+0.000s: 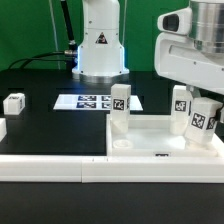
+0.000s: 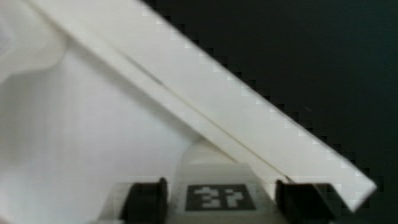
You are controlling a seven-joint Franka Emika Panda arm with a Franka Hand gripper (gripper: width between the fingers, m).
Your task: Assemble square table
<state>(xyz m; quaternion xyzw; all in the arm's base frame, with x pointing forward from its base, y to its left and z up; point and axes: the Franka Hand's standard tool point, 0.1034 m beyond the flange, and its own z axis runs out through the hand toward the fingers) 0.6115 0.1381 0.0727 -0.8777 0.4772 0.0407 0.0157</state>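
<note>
Pinching a tagged leg (image 2: 222, 195), the gripper (image 2: 222, 201) hangs above the black table (image 1: 50, 130), green backdrop (image 1: 25, 35) behind.

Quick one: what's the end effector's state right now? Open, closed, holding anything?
End effector: closed on a white tagged table leg; the wrist view shows the leg's tag between the two fingers.

I see a robotics lab: the arm base (image 1: 100, 50) on a black table (image 1: 40, 135), the marker board (image 1: 90, 101), a green backdrop (image 1: 28, 28).
</note>
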